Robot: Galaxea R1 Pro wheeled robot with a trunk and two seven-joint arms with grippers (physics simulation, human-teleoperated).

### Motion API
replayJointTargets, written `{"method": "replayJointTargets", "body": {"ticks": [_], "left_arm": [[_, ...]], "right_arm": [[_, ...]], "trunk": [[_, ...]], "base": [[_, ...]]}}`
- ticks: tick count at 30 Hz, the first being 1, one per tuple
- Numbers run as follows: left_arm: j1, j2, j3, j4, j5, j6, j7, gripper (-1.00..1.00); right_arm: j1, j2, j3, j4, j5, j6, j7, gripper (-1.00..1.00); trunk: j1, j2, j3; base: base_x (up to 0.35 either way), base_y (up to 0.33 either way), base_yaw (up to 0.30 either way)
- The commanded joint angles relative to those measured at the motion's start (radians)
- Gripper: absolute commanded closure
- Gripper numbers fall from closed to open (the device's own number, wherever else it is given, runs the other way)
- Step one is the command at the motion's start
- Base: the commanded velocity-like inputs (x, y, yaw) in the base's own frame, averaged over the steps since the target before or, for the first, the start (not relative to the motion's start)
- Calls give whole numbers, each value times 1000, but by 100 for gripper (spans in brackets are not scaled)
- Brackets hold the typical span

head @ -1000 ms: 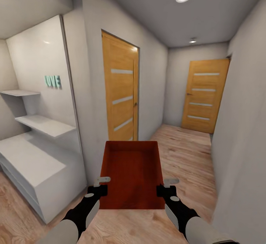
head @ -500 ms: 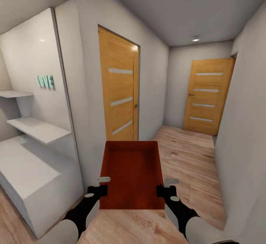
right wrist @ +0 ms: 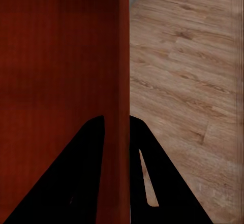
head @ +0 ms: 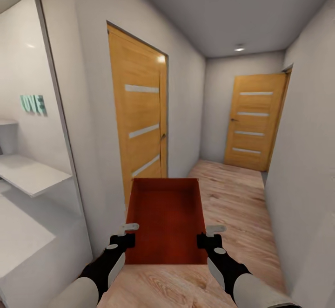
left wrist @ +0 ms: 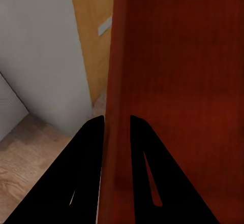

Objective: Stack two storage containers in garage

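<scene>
I carry one orange-red storage container [head: 165, 219] level in front of me, above a light wood plank corridor floor. My left gripper [head: 126, 237] is shut on its left wall and my right gripper [head: 204, 238] is shut on its right wall. In the left wrist view the black fingers [left wrist: 94, 148] pinch the container's wall [left wrist: 119, 107]. The right wrist view shows the same clamp, fingers [right wrist: 94, 148] on either side of the wall [right wrist: 117, 82]. The container looks empty. The garage's grey concrete floor is out of view.
A narrow corridor runs ahead. An orange-wood door [head: 139, 121] with glass slits stands in the left wall, another [head: 253, 121] at the far end. White shelving [head: 28, 173] with "LOVE" letters is at left. White wall [head: 307, 159] is close on the right.
The whole view has shifted: shelving slid left and the left door grew larger, so I have moved forward into the corridor. Both grippers keep the same hold on the container.
</scene>
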State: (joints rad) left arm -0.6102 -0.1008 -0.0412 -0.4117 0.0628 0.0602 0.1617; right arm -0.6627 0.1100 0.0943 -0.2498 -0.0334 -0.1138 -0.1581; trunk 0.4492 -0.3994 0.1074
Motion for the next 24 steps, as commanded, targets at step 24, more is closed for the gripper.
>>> {"method": "replayJointTargets", "body": {"ticks": [24], "left_arm": [[0,3,47,-28,48,7,41,100]], "right_arm": [[0,-3,-2,3,-8,-4,-8,100]], "trunk": [[1,-1,0]], "base": [[323,0,-256]]}}
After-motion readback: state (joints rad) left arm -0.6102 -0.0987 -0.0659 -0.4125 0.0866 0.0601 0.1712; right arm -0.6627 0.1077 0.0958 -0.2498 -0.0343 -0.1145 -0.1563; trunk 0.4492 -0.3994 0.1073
